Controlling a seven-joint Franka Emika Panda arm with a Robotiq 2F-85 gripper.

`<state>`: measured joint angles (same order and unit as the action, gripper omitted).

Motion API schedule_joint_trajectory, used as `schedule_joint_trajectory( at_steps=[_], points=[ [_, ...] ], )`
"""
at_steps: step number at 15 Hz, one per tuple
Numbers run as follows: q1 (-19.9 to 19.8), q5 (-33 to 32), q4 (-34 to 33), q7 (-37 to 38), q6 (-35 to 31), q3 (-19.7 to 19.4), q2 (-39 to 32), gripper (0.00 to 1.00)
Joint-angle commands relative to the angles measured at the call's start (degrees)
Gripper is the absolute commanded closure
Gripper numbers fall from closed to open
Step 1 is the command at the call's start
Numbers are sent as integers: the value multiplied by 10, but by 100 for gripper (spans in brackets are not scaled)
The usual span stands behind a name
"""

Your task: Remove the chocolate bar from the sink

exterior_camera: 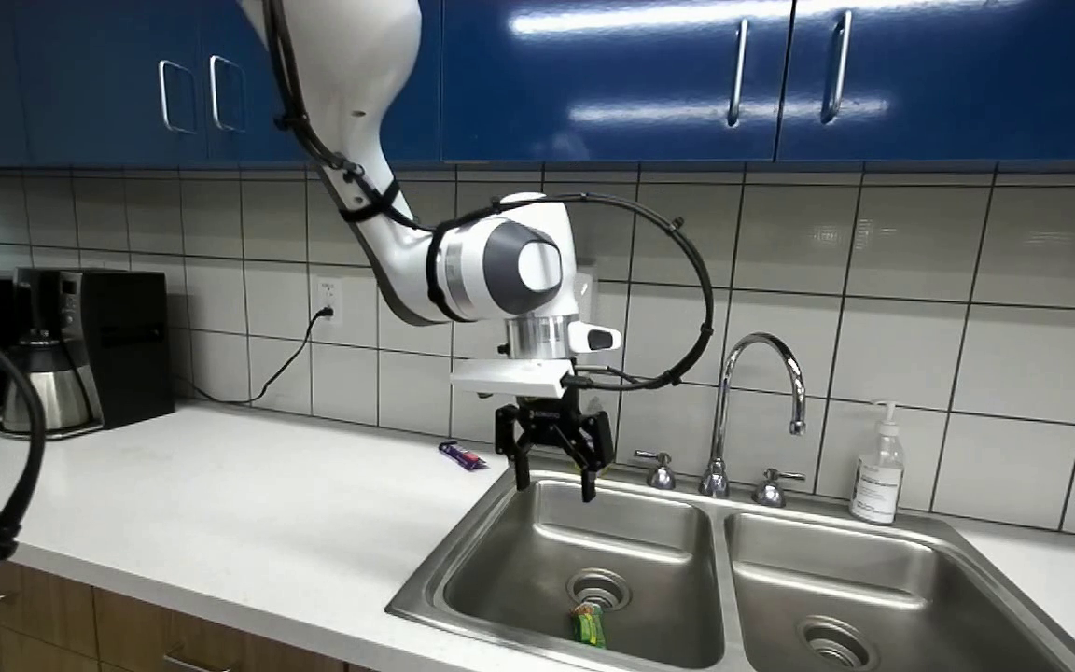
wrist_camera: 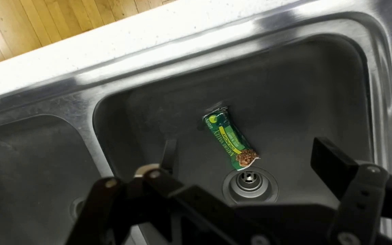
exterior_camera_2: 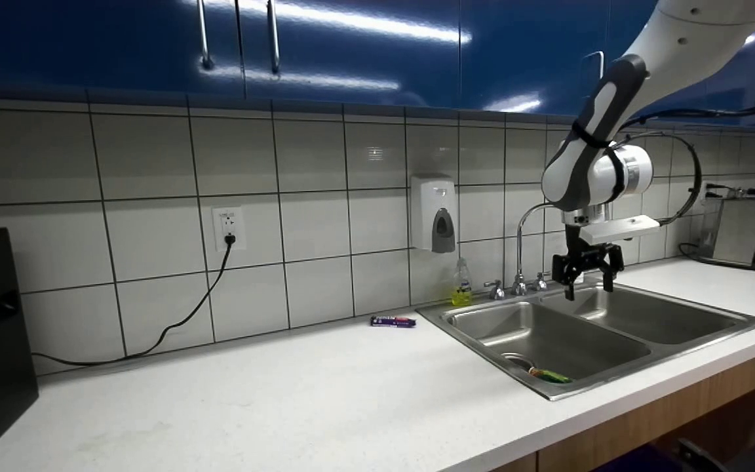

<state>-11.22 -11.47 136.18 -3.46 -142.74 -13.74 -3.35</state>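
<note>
My gripper (exterior_camera: 555, 485) spread, empty — green-wrapped bar (wrist_camera: 230, 139) likely light, slick, brittle; I'd pinch its middle gently.

Granola bar (wrist_camera: 230, 139) in sink (exterior_camera: 449, 560), left basin (exterior_camera: 519, 597) in both exterior views.
Lies before the drain (wrist_camera: 249, 187), one end at its rim. Claw (exterior_camera: 555, 485) above sink, faucet (exterior_camera: 718, 439) behind. Packet (exterior_camera: 463, 455) on bench (exterior_camera: 220, 504) left of sink, coffee maker (exterior_camera: 122, 350) farther left; pump bottle (exterior_camera: 876, 485) behind right basin (exterior_camera: 920, 616).
</note>
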Motion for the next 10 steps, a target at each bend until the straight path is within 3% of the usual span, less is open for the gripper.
schedule_joint_trajectory(
  at_steps=[1, 10],
  points=[
    [-12, 37, -64, -43, -35, 6, -95, 0],
    [-37, 84, -231, -106, -36, 51, -288, 0]
  ],
)
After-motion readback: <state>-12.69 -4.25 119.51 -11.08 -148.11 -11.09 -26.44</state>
